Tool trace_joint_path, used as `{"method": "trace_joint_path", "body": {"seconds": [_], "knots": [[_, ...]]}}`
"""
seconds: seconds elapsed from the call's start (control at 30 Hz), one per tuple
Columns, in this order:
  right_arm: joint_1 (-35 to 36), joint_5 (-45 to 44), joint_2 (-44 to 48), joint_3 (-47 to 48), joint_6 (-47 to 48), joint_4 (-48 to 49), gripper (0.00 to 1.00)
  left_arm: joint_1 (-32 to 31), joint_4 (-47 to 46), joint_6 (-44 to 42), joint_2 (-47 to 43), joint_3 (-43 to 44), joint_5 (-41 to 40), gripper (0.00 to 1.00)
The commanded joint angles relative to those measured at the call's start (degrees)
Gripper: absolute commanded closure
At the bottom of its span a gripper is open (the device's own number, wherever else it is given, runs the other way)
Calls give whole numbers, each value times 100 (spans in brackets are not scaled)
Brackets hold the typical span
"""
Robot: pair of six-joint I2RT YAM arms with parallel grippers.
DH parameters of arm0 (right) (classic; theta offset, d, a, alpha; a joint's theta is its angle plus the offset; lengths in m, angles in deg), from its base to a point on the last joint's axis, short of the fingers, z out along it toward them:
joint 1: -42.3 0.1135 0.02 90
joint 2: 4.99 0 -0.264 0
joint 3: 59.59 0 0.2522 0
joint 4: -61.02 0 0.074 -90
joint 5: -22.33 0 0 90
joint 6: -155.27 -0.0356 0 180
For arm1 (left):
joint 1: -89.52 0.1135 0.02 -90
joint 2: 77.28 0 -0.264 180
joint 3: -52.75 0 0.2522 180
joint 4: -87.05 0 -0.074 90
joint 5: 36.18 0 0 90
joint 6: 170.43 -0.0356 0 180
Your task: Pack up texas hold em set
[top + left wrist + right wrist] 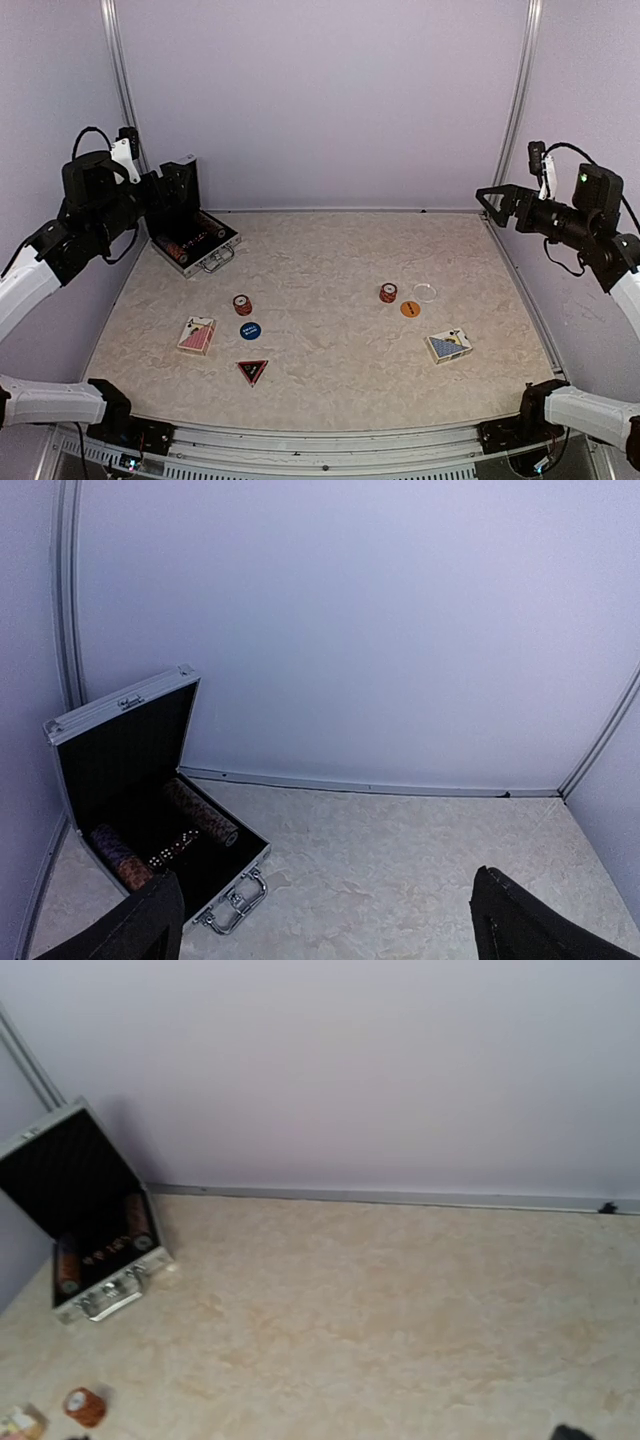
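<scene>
The silver aluminium case (205,243) stands open at the back left, lid (182,188) upright, with chip rows and dice in its black lining (175,830). On the table lie a red card deck (197,335), a blue card deck (449,345), two orange-red chip stacks (243,305) (388,293), a blue button (250,330), an orange button (410,309), a clear round button (426,292) and a red triangle (252,371). My left gripper (158,192) hovers open high beside the case lid, holding nothing. Raised at the far right, my right gripper (492,200) is open and empty.
Pale walls with metal corner posts (520,95) close in the table on three sides. The case's metal handle (235,905) faces the table's middle. In the right wrist view the case (95,1235) sits far left and a chip stack (85,1406) near the bottom edge.
</scene>
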Motion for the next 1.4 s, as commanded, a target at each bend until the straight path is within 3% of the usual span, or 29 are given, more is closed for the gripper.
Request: {"method": "trace_joint_path", "body": {"seconds": [0.0,0.23,0.57,0.87,1.2,1.37], "knots": [[-107,260,337,-108,-315,253,0,-40,226,-210,162,375,-331,1],[-128,159,468,-267,-574,310,0,-25,277,-278,418,534,-340,1],[-142,879,458,-1171,-915,1753,0,759,306,270,948,564,304,1],[-6,-282,-59,-1384,-779,1848,0,909,290,590,1772,883,333,1],[1018,-994,-794,-1877,-485,2575,0,979,228,900,3120,1536,782,1],[1341,-902,-977,-2081,-461,2909,0,958,35,1135,3760,1543,888,1]]}}
